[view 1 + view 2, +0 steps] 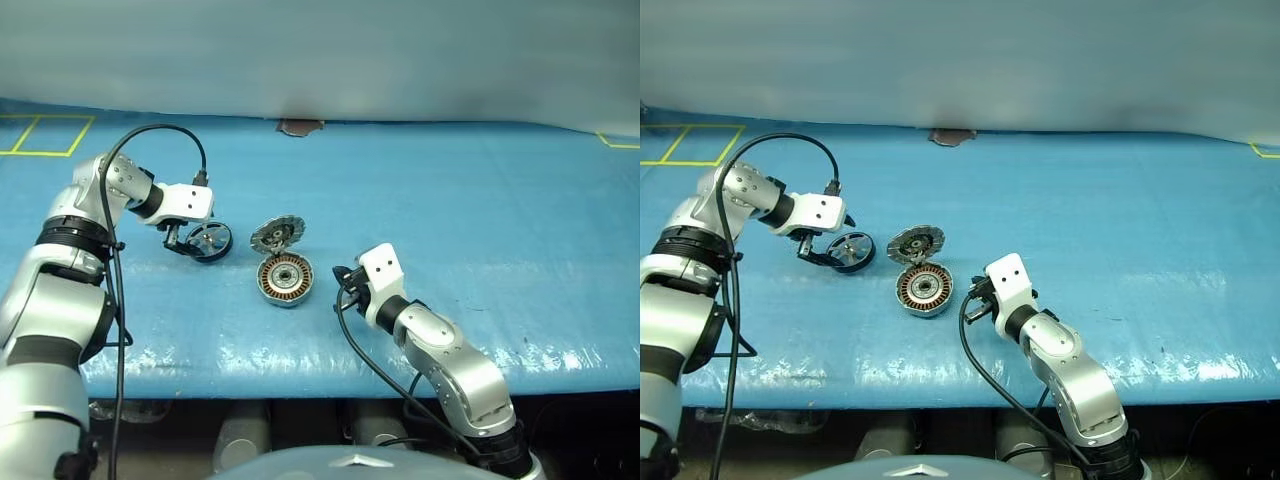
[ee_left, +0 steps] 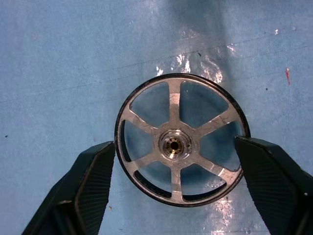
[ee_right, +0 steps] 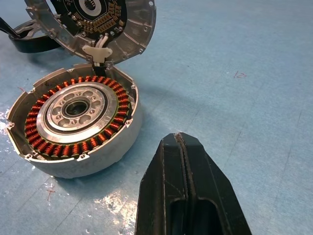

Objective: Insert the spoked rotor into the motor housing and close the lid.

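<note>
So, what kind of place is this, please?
Probably a robot test bench or lab. A table under blue padded sheeting carries yellow tape marks, and the only work on it is an opened motor housing with a loose spoked rotor.
</note>
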Tool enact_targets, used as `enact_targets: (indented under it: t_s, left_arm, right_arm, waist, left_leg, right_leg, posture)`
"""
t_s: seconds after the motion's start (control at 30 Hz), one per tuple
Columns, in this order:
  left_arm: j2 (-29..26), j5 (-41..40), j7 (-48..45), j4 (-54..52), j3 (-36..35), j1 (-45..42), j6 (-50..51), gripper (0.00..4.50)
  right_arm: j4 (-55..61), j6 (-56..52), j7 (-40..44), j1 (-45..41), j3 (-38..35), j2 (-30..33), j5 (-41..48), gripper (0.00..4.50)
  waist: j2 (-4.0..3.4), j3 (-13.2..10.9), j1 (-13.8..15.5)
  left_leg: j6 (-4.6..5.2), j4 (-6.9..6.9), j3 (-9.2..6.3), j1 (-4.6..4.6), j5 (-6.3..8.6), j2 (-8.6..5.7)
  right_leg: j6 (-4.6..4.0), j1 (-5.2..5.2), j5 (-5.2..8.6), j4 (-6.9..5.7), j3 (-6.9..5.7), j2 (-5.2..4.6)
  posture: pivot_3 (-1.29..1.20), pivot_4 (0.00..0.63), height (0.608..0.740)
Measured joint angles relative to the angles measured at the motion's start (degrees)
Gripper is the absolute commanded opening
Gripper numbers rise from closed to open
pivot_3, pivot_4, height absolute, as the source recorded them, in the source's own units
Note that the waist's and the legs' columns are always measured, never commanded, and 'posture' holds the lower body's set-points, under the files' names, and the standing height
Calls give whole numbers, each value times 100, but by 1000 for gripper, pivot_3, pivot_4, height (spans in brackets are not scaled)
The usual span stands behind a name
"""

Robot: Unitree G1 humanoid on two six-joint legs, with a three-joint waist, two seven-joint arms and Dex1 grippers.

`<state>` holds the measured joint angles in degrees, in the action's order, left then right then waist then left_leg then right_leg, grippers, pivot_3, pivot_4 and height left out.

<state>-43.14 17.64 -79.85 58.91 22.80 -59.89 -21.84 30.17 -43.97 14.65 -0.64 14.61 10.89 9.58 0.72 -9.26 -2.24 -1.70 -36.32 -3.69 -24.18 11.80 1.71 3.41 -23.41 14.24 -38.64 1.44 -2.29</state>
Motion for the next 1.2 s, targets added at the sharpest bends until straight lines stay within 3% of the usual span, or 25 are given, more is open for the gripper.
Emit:
enact_targets:
  t_s: [1.2]
  left_arm:
    - [254, 206, 317, 426, 29, -66, -203, 4467]
  right_arm:
    - [-14, 153, -99, 4, 7, -92, -10, 0]
  waist:
    - [0, 0, 7]
  left_leg:
    - [1, -67, -4, -12, 1, 1]
  right_leg:
    - [13, 3, -7, -30, 3, 4]
  posture:
    - [0, 150, 740]
